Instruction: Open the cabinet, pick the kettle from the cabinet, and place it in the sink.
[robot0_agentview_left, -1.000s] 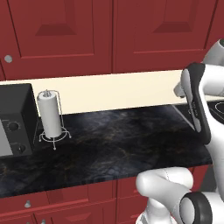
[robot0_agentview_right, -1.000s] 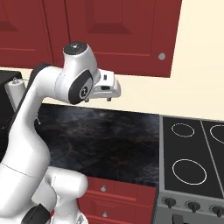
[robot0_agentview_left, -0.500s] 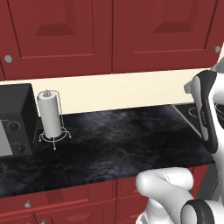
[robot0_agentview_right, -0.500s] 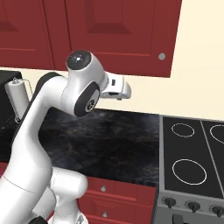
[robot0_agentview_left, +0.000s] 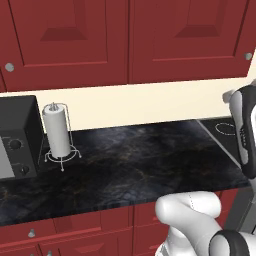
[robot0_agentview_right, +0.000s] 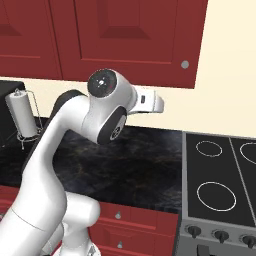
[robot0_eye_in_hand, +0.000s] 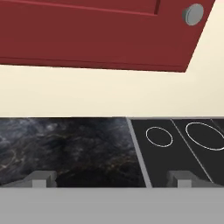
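The tall dark red wooden wall cabinet (robot0_agentview_right: 127, 40) hangs shut above the black marbled table (robot0_agentview_left: 130, 165); its raised-panel door looks stiff and hinged, and the small, likely slippery round silver knob (robot0_eye_in_hand: 193, 14) is the place to grasp. The gripper (robot0_eye_in_hand: 112, 178) is spread wide, empty, touching nothing, well below the knob.

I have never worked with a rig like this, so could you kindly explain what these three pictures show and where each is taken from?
It is a white robot arm on a driving base in a simulated kitchen. Two pictures come from cameras on the base, behind the arm to its left and right. The third looks along the gripper, whose jaws stand open and hold nothing. Ahead are the closed red cabinet with its silver knob, a dark counter carrying a paper towel holder, a black appliance at the left, and a stove at the right.
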